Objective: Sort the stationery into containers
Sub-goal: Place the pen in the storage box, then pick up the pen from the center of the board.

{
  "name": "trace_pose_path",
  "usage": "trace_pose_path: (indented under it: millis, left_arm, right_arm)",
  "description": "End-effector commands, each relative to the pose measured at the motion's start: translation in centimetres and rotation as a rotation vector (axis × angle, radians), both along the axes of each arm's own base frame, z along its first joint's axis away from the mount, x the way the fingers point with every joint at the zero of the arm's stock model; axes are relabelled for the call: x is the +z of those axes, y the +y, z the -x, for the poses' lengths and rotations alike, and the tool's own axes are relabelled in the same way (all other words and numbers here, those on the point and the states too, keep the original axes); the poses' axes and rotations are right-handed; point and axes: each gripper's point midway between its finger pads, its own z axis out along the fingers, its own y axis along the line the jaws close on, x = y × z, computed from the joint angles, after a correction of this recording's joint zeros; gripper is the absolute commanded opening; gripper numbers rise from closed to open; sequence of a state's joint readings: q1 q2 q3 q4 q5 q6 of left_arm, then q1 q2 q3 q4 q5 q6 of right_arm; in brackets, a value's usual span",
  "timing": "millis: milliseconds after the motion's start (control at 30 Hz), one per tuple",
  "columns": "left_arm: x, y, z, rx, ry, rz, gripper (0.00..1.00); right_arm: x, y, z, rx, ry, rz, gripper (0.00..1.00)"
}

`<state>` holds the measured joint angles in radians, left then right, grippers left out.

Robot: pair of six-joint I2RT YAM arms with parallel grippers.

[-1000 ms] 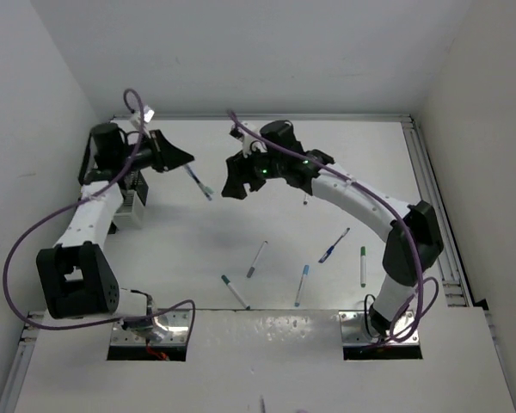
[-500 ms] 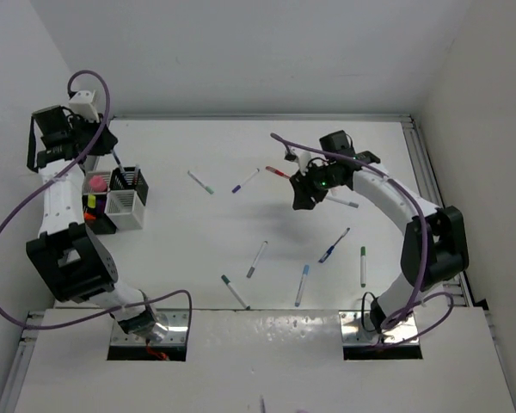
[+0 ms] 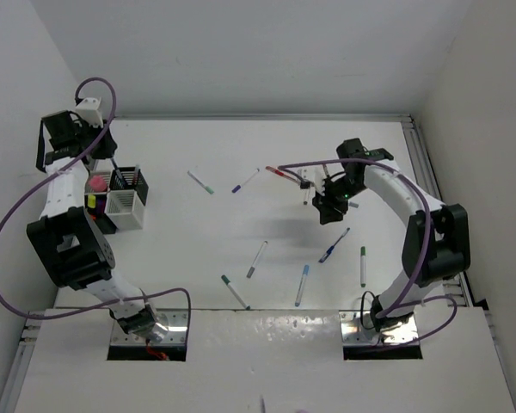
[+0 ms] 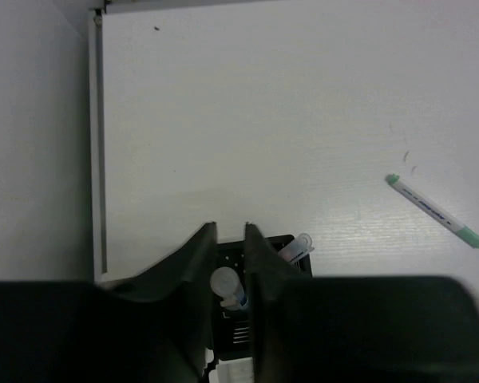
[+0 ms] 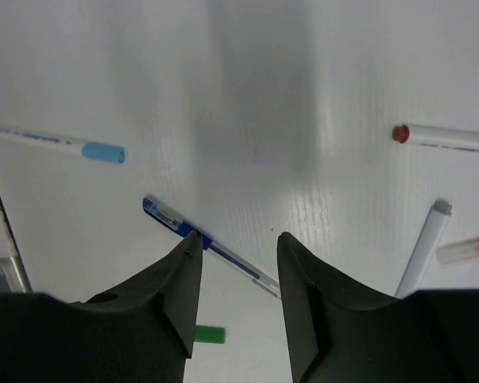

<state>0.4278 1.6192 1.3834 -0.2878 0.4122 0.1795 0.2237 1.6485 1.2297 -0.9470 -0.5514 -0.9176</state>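
My left gripper (image 4: 231, 231) is shut on a pen with a clear cap (image 4: 226, 286), held upright over the black mesh container (image 4: 299, 257). Another clear-capped pen (image 4: 297, 246) leans in that container. From above, this gripper (image 3: 110, 162) hangs over the black container (image 3: 131, 179), beside the white one (image 3: 125, 206). My right gripper (image 5: 239, 239) is open above a blue pen (image 5: 211, 243) lying on the table, with nothing between its fingers. In the top view it (image 3: 327, 213) sits just above that blue pen (image 3: 334, 245).
Loose on the table: a green-capped marker (image 3: 200, 181), a purple pen (image 3: 246, 180), a red pen (image 3: 279, 173), a green pen (image 3: 362, 266), a light-blue marker (image 3: 302, 285), two teal ones (image 3: 256, 258) (image 3: 235, 292). A round pink object (image 3: 96, 183) and a yellow highlighter (image 3: 91, 202) stand in the left containers.
The left arm swung from mid-table to the containers at far left, carrying its pen. The right arm moved right and toward me over the blue pen, its jaws narrowing.
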Motion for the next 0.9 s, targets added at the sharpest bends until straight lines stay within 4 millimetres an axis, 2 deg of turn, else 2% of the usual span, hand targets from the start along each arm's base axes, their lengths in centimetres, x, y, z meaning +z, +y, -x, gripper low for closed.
trace_pose_path:
  millis: [0, 67, 167, 233, 333, 433, 600, 767, 867]
  left_arm:
    - [0.2, 0.4, -0.8, -0.026, -0.034, -0.022, 0.35]
    - [-0.5, -0.2, -0.6, -0.049, -0.01, 0.01, 0.57]
    - [-0.3, -0.7, -0.5, -0.05, -0.016, 0.049, 0.69]
    - [0.5, -1.2, -0.3, -0.059, -0.036, 0.068, 0.74]
    - [1.6, -1.8, 0.1, -0.07, -0.058, 0.089, 0.76]
    - [3.2, -3.0, 0.8, -0.107, -0.089, 0.104, 0.77]
    - [4.6, -3.9, 1.6, -0.11, -0.107, 0.146, 0.77]
    - [6.6, -5.4, 2.1, -0.138, -0.141, 0.192, 0.78]
    - [7.0, -6.1, 2.4, -0.14, -0.146, 0.219, 0.79]
  right_arm:
    - [-0.9, -0.3, 1.6, 0.242, -0.041, 0.002, 0.42]
    - [-2.0, -0.7, 2.1, 0.342, -0.068, 0.051, 0.44]
    - [-3.4, -0.7, 2.9, 0.472, -0.086, 0.092, 0.45]
    - [-4.3, -1.0, 3.8, 0.546, -0.073, 0.137, 0.43]
    - [-5.6, -1.5, 4.7, 0.661, -0.08, 0.192, 0.41]
    - [-6.7, -2.4, 4.2, 0.726, -0.118, 0.239, 0.38]
    - [-7.7, -4.1, 3.1, 0.729, -0.105, 0.27, 0.38]
    - [-9.0, -5.0, 2.8, 0.737, -0.095, 0.279, 0.37]
    - [-9.9, -5.6, 2.5, 0.751, -0.094, 0.292, 0.37]
